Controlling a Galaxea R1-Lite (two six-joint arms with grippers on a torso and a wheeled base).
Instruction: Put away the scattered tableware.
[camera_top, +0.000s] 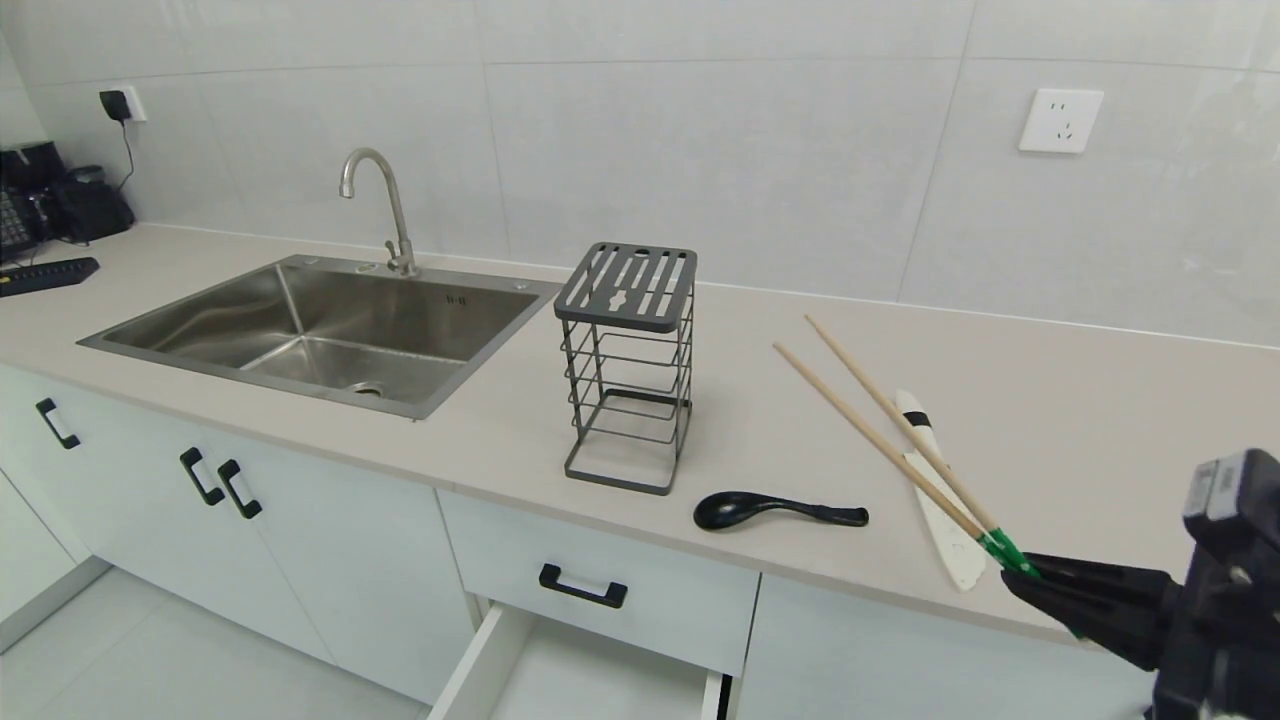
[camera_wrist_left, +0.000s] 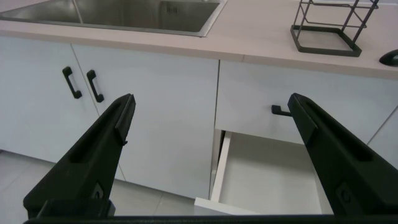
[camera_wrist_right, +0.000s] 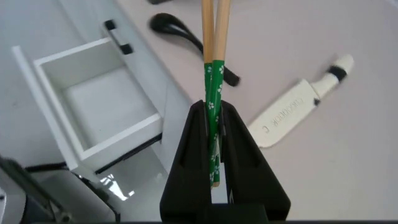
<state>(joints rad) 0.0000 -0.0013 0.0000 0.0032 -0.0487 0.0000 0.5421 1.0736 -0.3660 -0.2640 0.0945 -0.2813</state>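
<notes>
Right claw (camera_top: 1022, 574), lower right of frame, clenched on the chopsticks (camera_top: 880, 441) by their green ends; shafts slant up-left toward the rack (camera_top: 628, 365) at centre.

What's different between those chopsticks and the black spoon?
The chopsticks are pale wood with green ends; the black spoon is dark all over. The chopsticks are long and straight, the spoon shorter and curved. The right gripper clamps the chopsticks; the spoon lies loose on the counter. Both are right of the wire rack.
</notes>
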